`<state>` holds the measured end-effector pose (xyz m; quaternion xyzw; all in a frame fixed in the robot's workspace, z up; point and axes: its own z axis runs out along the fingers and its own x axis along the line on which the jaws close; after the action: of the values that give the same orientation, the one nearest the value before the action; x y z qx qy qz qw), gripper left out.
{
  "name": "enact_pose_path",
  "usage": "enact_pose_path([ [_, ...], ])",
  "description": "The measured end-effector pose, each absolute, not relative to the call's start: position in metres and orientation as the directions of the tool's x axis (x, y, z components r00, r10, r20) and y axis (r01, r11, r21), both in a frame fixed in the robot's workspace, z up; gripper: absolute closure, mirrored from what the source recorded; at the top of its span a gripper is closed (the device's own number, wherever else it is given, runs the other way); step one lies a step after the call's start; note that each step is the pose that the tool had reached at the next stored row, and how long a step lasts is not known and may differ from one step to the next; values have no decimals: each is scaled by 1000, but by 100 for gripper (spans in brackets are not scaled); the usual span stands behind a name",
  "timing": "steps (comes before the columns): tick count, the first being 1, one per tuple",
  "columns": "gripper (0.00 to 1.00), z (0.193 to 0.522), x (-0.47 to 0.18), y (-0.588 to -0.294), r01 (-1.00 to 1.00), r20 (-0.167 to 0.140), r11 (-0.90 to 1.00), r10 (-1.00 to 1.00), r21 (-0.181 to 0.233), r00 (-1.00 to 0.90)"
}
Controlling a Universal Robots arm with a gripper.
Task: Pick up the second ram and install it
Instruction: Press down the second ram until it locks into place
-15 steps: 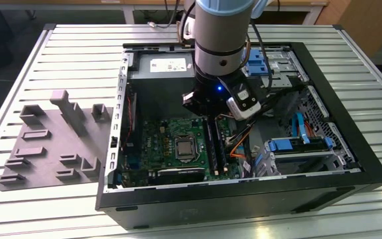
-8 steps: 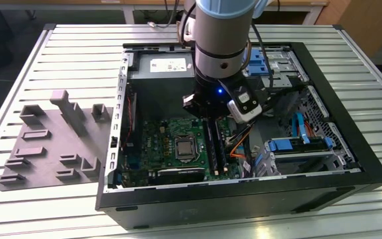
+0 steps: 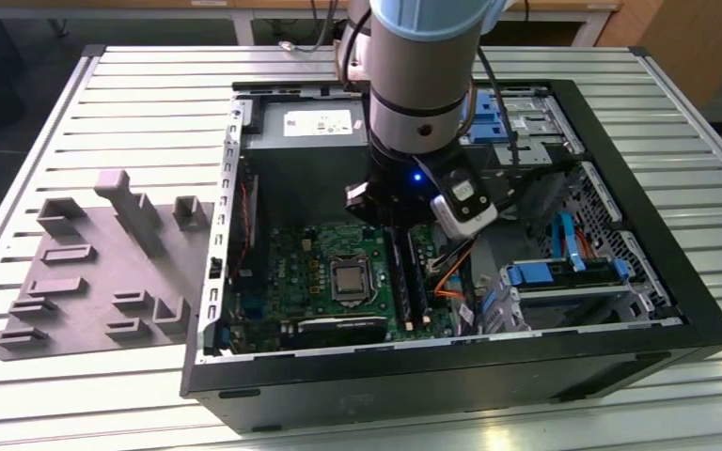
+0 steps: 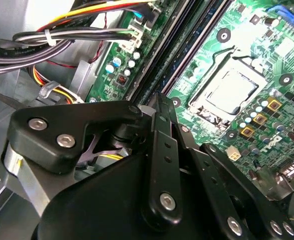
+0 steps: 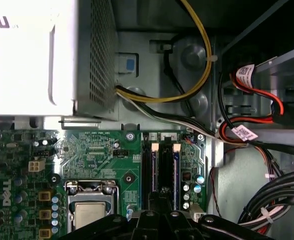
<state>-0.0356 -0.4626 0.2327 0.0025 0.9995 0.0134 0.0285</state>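
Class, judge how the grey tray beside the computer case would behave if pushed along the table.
The grey tray looks moulded and rigid, so probably stiff. Lying flat and wide on the slatted table, it would likely slide, not tip.

The open computer case (image 3: pixel 612 348) lies on the tabletop (image 3: pixel 148 103), nearer its exterior-view right edge. The tray (image 3: pixel 98 272) lies just beside it, toward the left edge. The motherboard (image 3: pixel 311 272) lies inside the case.
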Motion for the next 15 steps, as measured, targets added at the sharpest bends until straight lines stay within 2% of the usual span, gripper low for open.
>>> enact_pose_path([
  [15,89,233,-36,-467,4,-57,1000,6,27,-998],
])
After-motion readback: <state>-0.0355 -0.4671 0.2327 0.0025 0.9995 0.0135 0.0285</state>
